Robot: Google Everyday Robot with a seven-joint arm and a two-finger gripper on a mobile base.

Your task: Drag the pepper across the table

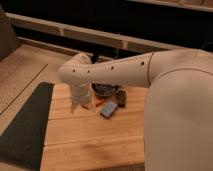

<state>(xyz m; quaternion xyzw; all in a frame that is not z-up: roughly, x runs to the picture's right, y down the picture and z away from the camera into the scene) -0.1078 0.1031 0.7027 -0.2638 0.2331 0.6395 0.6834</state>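
Observation:
The pepper is a small slim red-orange piece lying on the light wooden table, near its back edge. My arm reaches in from the right and bends down over the table's back left part. The gripper hangs at the arm's end, well above the tabletop just left of the pepper. The arm's wrist hides part of the gripper and perhaps the pepper's left end. I cannot tell whether the gripper touches the pepper.
A blue-grey rectangular block lies just right of the pepper. A black rectangular object and a dark bowl sit behind it. A dark grey mat lies along the table's left side. My arm's white body fills the right.

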